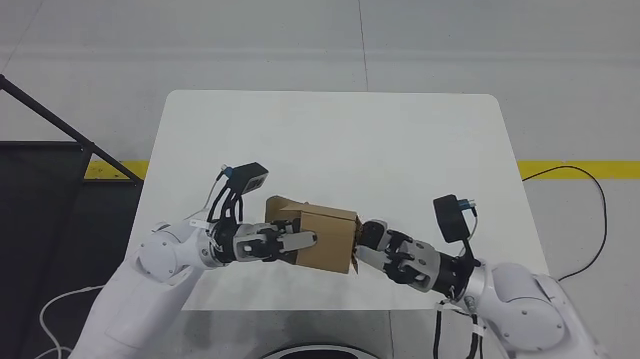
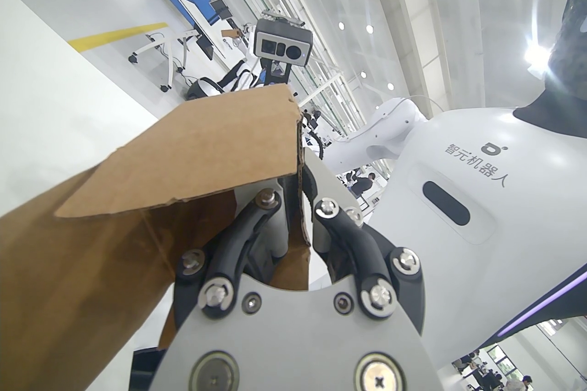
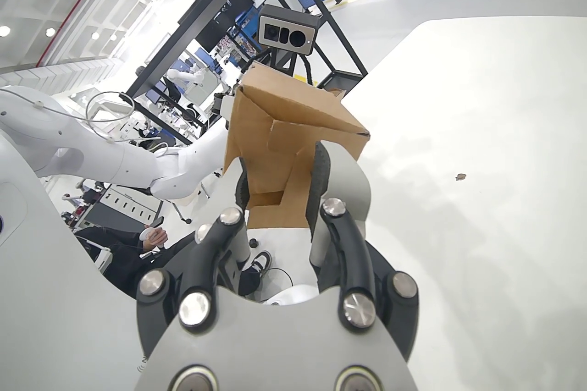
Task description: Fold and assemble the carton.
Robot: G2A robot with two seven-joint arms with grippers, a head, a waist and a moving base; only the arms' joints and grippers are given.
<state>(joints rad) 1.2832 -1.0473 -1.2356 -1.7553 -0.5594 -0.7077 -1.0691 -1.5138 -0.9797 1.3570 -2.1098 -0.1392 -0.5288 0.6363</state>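
Brown carton (image 1: 322,234) at lower centre of top view, over white bench (image 1: 330,129) near its front edge, between my two hands. My left hand (image 1: 290,243) pinches carton's left-of-frame end, cardboard edge between fingers. My right hand (image 1: 360,251) is open around flap at right-of-frame end

Carton (image 1: 325,238) betw. left claw (image 1: 297,242) & right claw (image 1: 362,247) (near front edge of table (image 1: 400,139)).
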